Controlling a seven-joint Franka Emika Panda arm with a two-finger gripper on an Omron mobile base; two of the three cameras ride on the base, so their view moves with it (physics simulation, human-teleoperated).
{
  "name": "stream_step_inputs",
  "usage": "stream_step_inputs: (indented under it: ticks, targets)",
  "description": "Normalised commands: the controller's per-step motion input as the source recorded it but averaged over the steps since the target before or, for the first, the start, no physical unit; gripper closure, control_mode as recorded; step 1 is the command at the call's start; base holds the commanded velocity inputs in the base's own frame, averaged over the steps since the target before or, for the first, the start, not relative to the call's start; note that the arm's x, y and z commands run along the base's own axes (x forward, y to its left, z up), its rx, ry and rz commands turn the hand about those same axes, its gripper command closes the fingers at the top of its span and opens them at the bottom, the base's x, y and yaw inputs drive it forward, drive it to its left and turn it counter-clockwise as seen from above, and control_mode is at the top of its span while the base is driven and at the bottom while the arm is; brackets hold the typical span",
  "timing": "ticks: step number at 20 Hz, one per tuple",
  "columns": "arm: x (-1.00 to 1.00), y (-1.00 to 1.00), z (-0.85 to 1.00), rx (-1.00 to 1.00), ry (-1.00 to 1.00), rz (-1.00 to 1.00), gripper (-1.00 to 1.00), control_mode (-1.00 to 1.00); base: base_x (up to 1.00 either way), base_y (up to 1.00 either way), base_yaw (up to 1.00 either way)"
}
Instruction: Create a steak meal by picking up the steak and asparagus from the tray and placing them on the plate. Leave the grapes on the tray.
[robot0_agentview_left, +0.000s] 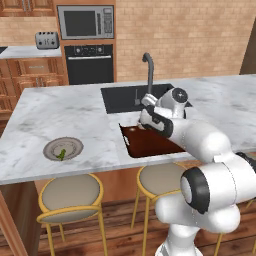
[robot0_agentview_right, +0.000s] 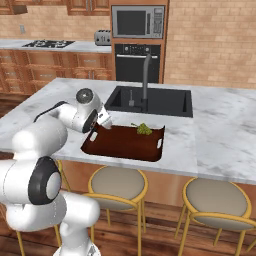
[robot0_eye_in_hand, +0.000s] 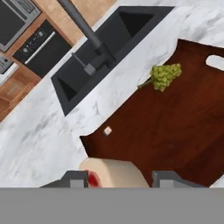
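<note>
Fingers (robot0_eye_in_hand: 119, 179) clamped the steak (robot0_eye_in_hand: 114, 173) over the tray's (robot0_agentview_right: 120, 145) left end; grapes (robot0_agentview_right: 144, 129) sat far right; asparagus (robot0_agentview_left: 61, 154) on plate (robot0_agentview_left: 50, 145).

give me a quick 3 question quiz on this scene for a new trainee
1. True or false: the asparagus already lies on the plate.
2. What remains on the tray? A) bread B) the grapes C) a spoon
3. Fill in: between the fingers of the gripper, the hand view shows the ____.

Key
1. True.
2. B.
3. The steak; its pale rim and a bit of red show between the fingers, just above the tray.
</note>
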Motion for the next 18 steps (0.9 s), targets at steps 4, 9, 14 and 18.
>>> stream_step_inputs:
  ticks: [4, 9, 14, 18]
  targets:
    - [-0.33, 0.92, 0.97, 0.01, 0.1, 0.01, 1.0, -1.0, 0.0, 0.0, 0.0]
    - [-0.23, 0.96, 0.59, 0.01, 0.11, 0.01, 1.0, -1.0, 0.0, 0.0, 0.0]
    - [0.04, 0.86, -0.17, 0.05, 0.1, 0.07, 1.0, -1.0, 0.0, 0.0, 0.0]
    - [0.19, 0.78, -0.51, 0.04, 0.07, 0.1, 1.0, -1.0, 0.0, 0.0, 0.0]
